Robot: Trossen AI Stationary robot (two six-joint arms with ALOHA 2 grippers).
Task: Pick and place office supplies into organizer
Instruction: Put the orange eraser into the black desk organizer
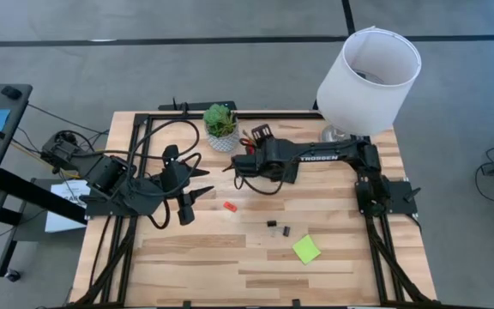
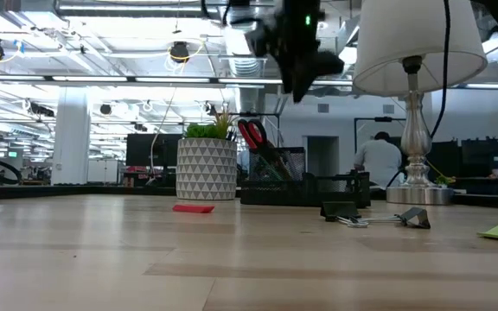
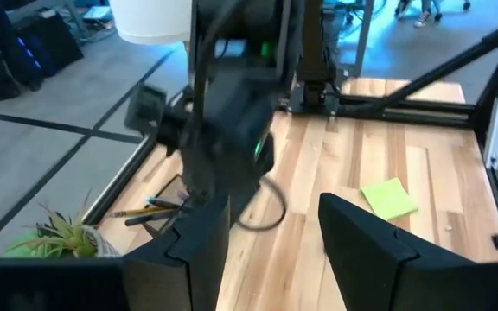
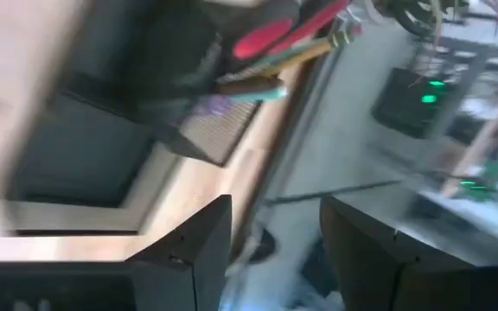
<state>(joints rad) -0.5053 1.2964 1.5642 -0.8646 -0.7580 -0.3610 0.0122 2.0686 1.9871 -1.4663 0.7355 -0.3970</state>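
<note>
Eraser (image 1: 229, 206) is lying on the tabletop (image 1: 230, 257), looking small, light, rubbery; pinching its long sides suits. Both grippers, left (image 1: 202, 192) and right (image 1: 240, 165), are spread, empty.

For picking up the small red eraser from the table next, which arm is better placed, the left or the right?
Probably the left. The left gripper is open and sits high above the eraser's area. The right gripper, also open, hovers over the organizer, farther to the side of it.
</note>
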